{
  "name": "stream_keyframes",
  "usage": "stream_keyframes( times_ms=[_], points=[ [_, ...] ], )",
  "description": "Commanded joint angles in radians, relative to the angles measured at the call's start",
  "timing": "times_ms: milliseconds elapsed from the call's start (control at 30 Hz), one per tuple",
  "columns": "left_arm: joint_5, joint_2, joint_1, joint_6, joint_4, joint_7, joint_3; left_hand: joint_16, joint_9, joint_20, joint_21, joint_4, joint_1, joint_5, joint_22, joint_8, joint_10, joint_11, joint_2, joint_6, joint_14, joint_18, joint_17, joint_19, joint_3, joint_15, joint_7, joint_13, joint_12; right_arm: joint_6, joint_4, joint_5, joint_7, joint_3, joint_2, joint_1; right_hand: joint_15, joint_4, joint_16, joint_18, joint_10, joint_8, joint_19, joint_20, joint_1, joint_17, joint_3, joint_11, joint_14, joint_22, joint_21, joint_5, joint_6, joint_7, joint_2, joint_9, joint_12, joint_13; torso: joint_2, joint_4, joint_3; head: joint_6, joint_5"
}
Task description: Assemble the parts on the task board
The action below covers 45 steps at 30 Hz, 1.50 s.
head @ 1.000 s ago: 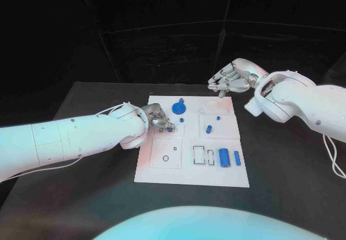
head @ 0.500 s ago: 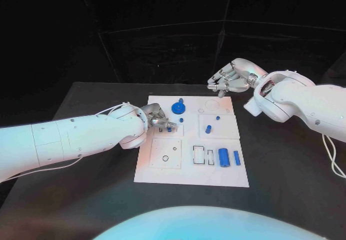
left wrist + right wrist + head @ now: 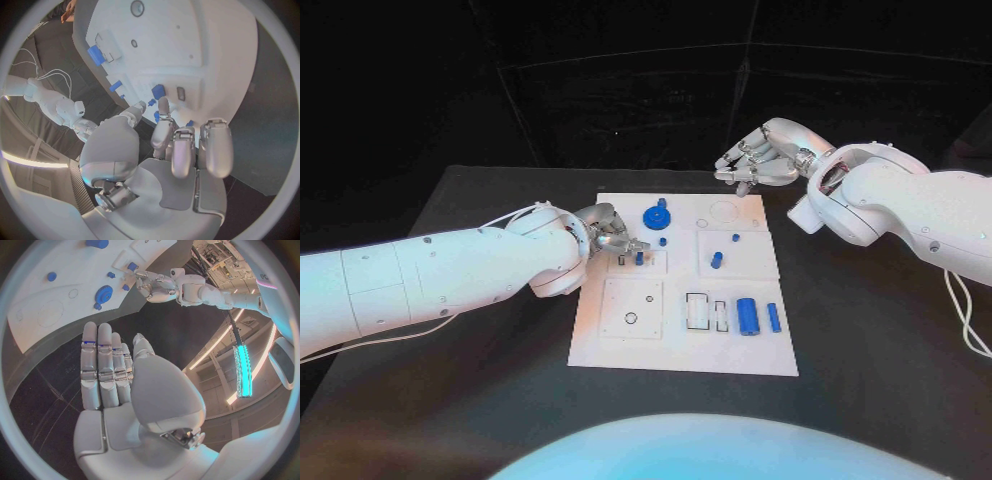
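Task board lies in the middle of the black desk, and almost nothing about it has changed over the last second; the blue parts sit where they did, the round gear-like part near the board's far edge, the big blue cylinder and the slim blue bar side by side toward its near right corner; the left hand has stayed at the board's left edge, its fingers drawn narrow just above a small blue peg just beside a socket there; its arm has only edged slightly; the right hand keeps hovering beyond the board's far right corner, fingers loosely curled together and holding nothing; the peg already stands in its plate and the left hand is lifting away, with most of the assembly left to do.
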Motion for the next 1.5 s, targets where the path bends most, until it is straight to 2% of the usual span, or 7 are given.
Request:
stream_keyframes(
  times_ms=[33,133,233,367,533,933,1500],
  points=[
    [0.008,-0.006,0.013,0.067,0.007,-0.003,0.027,0.003,-0.004,-0.006,-0.009,0.006,0.01,0.0,0.081,0.0,-0.02,0.006,-0.002,-0.018,0.106,-0.012,0.263,0.028,-0.022,-0.007,0.005,-0.027,-0.019,0.002,0.0,0.003,0.009,0.001,0.0,0.002,0.006,0.007,-0.004,0.012,-0.007,-0.004,0.002,0.003,-0.004,-0.002,0.0,-0.002,-0.003,-0.002,-0.006,0.006,-0.003,0.006,-0.009,0.0,-0.002,-0.002,0.0,-0.0006,0.0,0.004,0.0],
    [0.031,-0.007,0.041,0.159,-0.008,-0.019,0.05,0.003,-0.018,0.002,-0.046,0.019,0.025,0.001,0.047,-0.03,-0.094,0.026,-0.001,-0.083,0.106,-0.004,0.263,0.012,-0.067,0.007,0.03,-0.141,-0.108,0.003,-0.002,0.003,0.009,0.001,0.001,0.002,0.006,0.007,-0.004,0.012,-0.007,-0.004,0.002,0.003,-0.004,-0.002,0.0,-0.002,-0.003,-0.002,-0.006,0.006,-0.003,0.006,-0.009,0.0,-0.002,-0.002,0.001,-0.0015,0.0002,0.008,0.0],
    [0.058,0.005,0.073,0.261,-0.045,-0.033,0.059,0.003,-0.025,0.012,-0.065,0.033,0.037,0.001,0.031,-0.041,-0.117,0.036,0.007,-0.105,0.106,0.0,0.263,0.003,-0.101,0.016,0.041,-0.17,-0.128,0.003,-0.004,0.003,0.009,0.001,0.002,0.002,0.006,0.007,-0.004,0.012,-0.007,-0.004,0.002,0.003,-0.004,-0.002,0.0,-0.002,-0.003,-0.002,-0.006,0.006,-0.003,0.006,-0.009,0.0,-0.002,-0.002,0.0,-0.002,0.0009,0.009,0.001],
    [0.077,0.043,0.113,0.404,-0.134,-0.052,0.066,0.003,-0.05,0.026,-0.085,0.051,0.066,0.0,0.014,-0.079,-0.139,0.055,0.027,-0.148,0.106,0.005,0.263,-0.006,-0.15,0.034,0.063,-0.2,-0.146,0.004,-0.006,0.004,0.009,0.001,0.006,0.002,0.006,0.007,-0.004,0.012,-0.007,-0.004,0.002,0.003,-0.004,-0.002,0.0,-0.002,-0.003,-0.002,-0.006,0.006,-0.003,0.006,-0.009,0.0,-0.002,-0.002,0.001,-0.0023,0.0009,0.014,0.002],
    [0.076,0.096,0.134,0.517,-0.248,-0.066,0.068,0.003,-0.059,0.032,-0.085,0.06,0.081,0.001,0.015,-0.086,-0.139,0.059,0.04,-0.145,0.106,0.005,0.263,-0.006,-0.171,0.037,0.066,-0.2,-0.142,0.005,-0.007,0.004,0.008,0.001,0.008,0.002,0.006,0.007,-0.004,0.012,-0.007,-0.004,0.002,0.003,-0.004,-0.002,0.0,-0.002,-0.003,-0.002,-0.006,0.006,-0.003,0.006,-0.009,0.0,-0.002,-0.002,0.003,-0.0036,-0.0002,0.016,0.001],
    [0.023,0.197,0.142,0.578,-0.452,-0.054,0.066,0.003,-0.065,0.034,-0.079,0.076,0.091,0.001,0.022,-0.085,-0.135,0.057,0.056,-0.128,0.106,0.004,0.263,-0.002,-0.201,0.036,0.063,-0.195,-0.133,0.005,-0.009,0.004,0.008,0.001,0.013,0.002,0.006,0.008,-0.005,0.012,-0.007,-0.004,0.002,0.003,-0.004,-0.002,-0.001,-0.002,-0.003,-0.002,-0.007,0.006,-0.004,0.006,-0.009,0.0,-0.001,-0.002,0.004,-0.0036,-0.0018,0.02,0.006],
    [0.002,0.262,0.13,0.585,-0.546,-0.02,0.048,0.003,-0.068,0.034,-0.075,0.082,0.099,0.0,0.026,-0.083,-0.132,0.055,0.059,-0.121,0.106,0.003,0.263,0.0,-0.218,0.035,0.061,-0.191,-0.127,0.007,-0.012,0.004,0.011,0.001,0.02,0.002,0.006,0.008,-0.005,0.012,-0.007,-0.005,0.002,0.003,-0.004,-0.002,0.0,-0.002,-0.003,-0.002,-0.007,0.006,-0.004,0.006,-0.009,0.0,-0.001,-0.002,0.004,-0.0044,-0.0009,0.02,0.008]
  ],
)
